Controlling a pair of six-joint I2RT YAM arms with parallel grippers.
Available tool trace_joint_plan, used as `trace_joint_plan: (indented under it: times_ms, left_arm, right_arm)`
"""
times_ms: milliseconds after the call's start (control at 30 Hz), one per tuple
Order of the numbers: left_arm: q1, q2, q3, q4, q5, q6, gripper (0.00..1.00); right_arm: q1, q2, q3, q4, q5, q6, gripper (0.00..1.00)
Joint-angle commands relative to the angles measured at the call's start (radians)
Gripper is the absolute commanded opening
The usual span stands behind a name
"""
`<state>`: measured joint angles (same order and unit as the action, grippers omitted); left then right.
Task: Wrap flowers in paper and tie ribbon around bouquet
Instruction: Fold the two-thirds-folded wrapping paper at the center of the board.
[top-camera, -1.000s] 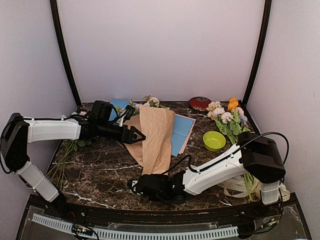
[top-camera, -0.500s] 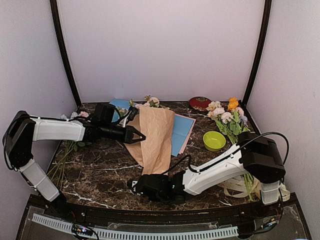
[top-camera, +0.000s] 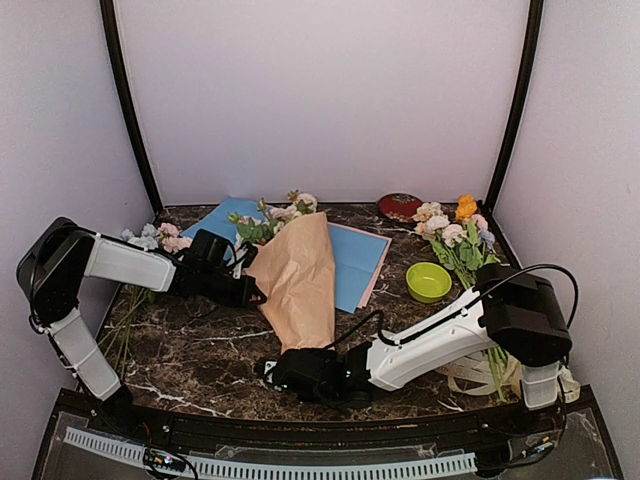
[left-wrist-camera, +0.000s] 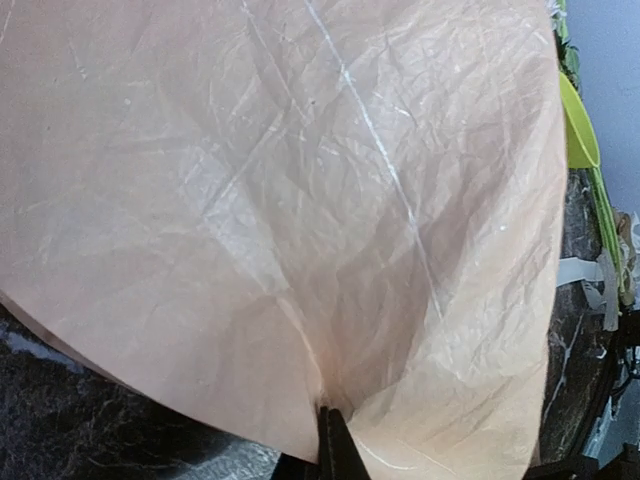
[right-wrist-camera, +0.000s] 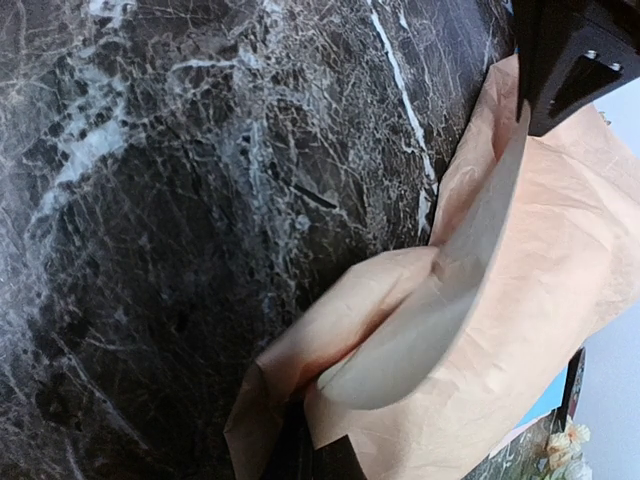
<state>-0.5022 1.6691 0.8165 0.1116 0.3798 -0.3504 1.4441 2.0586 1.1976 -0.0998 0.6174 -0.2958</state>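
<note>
Your left gripper (top-camera: 256, 294) pinches the tan paper (top-camera: 302, 275) at its 9 o'clock edge — your right gripper (top-camera: 272, 371) is clamped on its 6 o'clock tip.

Two white arms (top-camera: 120, 264), black joints (top-camera: 520, 318), looping black cables (top-camera: 530, 266), slim black fingers (left-wrist-camera: 335, 447)

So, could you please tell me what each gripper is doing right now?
Left gripper: closed, pinching the paper.
Right gripper: closed, pinching the paper's near end.

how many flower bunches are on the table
3: pink-cream bunch poking from the tan paper, second bunch at the left edge, orange-bloom bunch beside the green bowl; others may be hidden.
</note>
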Motion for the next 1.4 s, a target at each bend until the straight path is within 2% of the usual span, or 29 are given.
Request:
trace_joint_plan:
  times_ms: [0,100,233,400,567,667,800,967,1100,1267,1367]
  left_arm:
    - [0.017,0.058,-0.014,-0.027,-0.114,0.04,0.0]
    - [0.017,0.099,-0.018,0.001,-0.095,0.042,0.0]
    - [0.017,0.119,-0.032,0.04,-0.087,0.037,0.0]
    - [0.017,0.125,-0.051,0.055,-0.113,0.048,0.0]
    - [0.017,0.138,-0.062,0.069,-0.088,0.045,0.0]
    - [0.017,0.134,-0.069,0.077,-0.075,0.05,0.0]
    - [0.016,0.132,-0.068,0.088,-0.048,0.052,0.0]
    - [0.017,0.126,-0.071,0.091,-0.029,0.045,0.0]
    - [0.017,0.126,-0.068,0.087,-0.026,0.045,0.0]
    - [0.016,0.13,-0.062,0.082,-0.03,0.044,0.0]
    - [0.016,0.131,-0.063,0.08,-0.031,0.042,0.0]
  right_arm:
    - [0.003,0.013,-0.034,-0.081,-0.079,0.033,0.0]
    - [0.004,0.006,-0.021,-0.096,-0.078,0.056,0.02]
    - [0.004,-0.025,0.022,-0.152,-0.089,0.102,0.14]
    - [0.01,-0.137,0.025,-0.227,-0.15,0.184,0.32]
    - [0.01,-0.307,0.015,-0.278,-0.3,0.257,0.42]
    - [-0.027,-0.374,-0.001,-0.212,-0.437,0.288,0.45]
    - [-0.126,-0.311,0.03,-0.06,-0.504,0.372,0.41]
    - [-0.197,-0.087,0.21,-0.062,-0.467,0.411,0.21]
    - [-0.202,0.011,0.221,-0.054,-0.501,0.446,0.04]
    - [-0.179,0.046,0.124,-0.062,-0.589,0.498,0.0]
    - [-0.111,0.044,0.106,-0.107,-0.549,0.487,0.0]
